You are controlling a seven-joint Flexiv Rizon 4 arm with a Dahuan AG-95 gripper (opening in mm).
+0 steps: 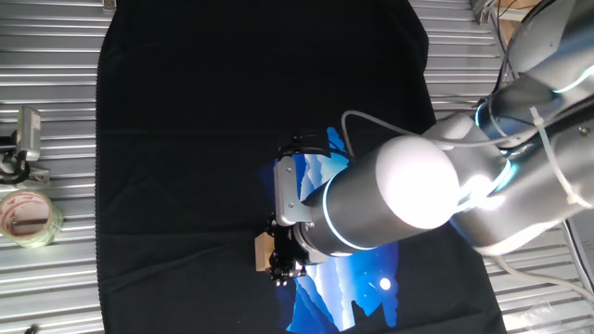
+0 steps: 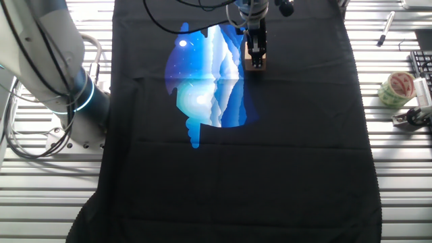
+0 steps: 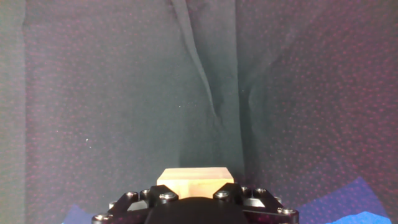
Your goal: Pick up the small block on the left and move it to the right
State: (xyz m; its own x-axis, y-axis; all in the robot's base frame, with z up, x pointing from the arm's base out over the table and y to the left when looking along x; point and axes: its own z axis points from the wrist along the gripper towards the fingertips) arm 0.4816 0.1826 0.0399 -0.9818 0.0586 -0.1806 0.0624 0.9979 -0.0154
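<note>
The small block (image 3: pixel 194 180) is a light tan wooden cube that sits between my fingers at the bottom of the hand view. My gripper (image 3: pixel 194 195) has a jaw pressed to each side of it and is shut on it. In one fixed view the block (image 1: pixel 263 250) pokes out to the left of the gripper (image 1: pixel 281 262), low over the black cloth (image 1: pixel 186 111). In the other fixed view the block (image 2: pixel 256 65) is under the gripper (image 2: pixel 256 52), at the right edge of the blue print (image 2: pixel 206 81). I cannot tell if the block touches the cloth.
A clear tape roll (image 1: pixel 28 218) lies off the cloth on the metal slats, and it also shows in the other fixed view (image 2: pixel 397 88). A small camera on a mount lies beside it. A pen (image 2: pixel 385 28) lies further off. The cloth has a raised crease (image 3: pixel 208 93) ahead of the hand.
</note>
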